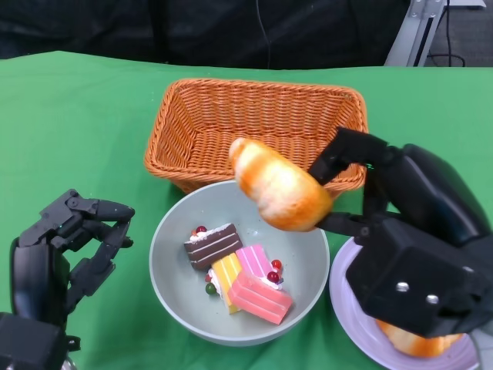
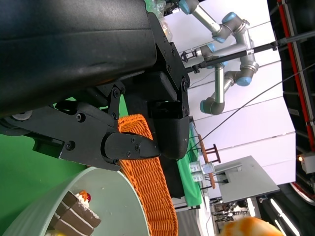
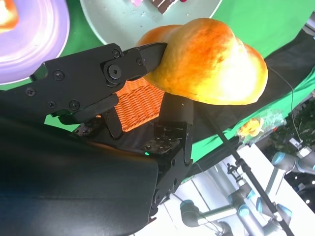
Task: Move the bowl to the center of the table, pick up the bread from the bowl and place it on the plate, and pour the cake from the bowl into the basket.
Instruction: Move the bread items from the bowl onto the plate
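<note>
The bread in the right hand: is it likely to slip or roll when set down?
The bread looks glossy and rounded, so it may slip between the right hand's fingers. Its oblong shape could roll slightly on the purple plate, which already holds another bread.

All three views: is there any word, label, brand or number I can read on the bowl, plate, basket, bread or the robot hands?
None can be read.
The bowl, plate, basket and bread carry no print.
The right robot hand and left robot hand show only screws, no marking.
Small cards on a stand in the background of the left wrist view are too small to read.
</note>
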Controlling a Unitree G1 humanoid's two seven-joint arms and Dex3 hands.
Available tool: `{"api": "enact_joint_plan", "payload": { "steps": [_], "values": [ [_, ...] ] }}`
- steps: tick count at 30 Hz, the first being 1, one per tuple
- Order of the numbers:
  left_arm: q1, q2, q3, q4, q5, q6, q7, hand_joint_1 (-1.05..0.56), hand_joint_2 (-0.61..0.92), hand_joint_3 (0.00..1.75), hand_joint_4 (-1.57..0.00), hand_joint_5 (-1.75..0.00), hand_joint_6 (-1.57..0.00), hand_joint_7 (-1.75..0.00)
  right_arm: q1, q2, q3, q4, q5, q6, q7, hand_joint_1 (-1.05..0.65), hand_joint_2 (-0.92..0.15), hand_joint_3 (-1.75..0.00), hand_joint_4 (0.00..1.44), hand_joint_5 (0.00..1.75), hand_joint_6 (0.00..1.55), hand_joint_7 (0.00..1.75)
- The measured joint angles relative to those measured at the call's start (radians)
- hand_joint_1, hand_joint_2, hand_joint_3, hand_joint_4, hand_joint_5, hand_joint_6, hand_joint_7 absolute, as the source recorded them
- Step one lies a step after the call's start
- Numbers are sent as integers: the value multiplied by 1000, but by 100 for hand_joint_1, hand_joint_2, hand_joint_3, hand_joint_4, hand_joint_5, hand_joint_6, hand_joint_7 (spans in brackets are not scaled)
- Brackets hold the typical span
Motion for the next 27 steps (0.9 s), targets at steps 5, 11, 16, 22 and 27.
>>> {"api": "enact_joint_plan", "payload": {
  "steps": [5,11,16,22,27],
  "values": [
    [-3,4,1,15,-3,-6,0,-18,92,29,-78,-140,-83,-103,36,-41,-58,-72,10,25,36,-26,-92,-19,81,175,72,124],
    [-4,8,1,18,-19,-6,0,-18,92,27,-79,-140,-83,-102,96,-96,-163,-99,73,18,38,-24,-92,-16,84,163,80,104],
    [-6,17,1,23,-33,-6,-1,-17,92,27,-78,-140,-83,-101,156,-140,-277,-147,121,12,44,-19,-92,-15,84,168,78,110],
    [-11,30,4,46,-66,-18,-37,-16,92,29,-79,-139,-84,-99,266,-208,-403,-139,172,-76,43,-14,-92,-13,87,156,78,109],
    [-13,32,12,53,-63,-22,-36,-17,92,29,-80,-139,-86,-99,340,-236,-449,-80,172,-153,16,-11,-92,-11,89,148,81,99]
  ]
}}
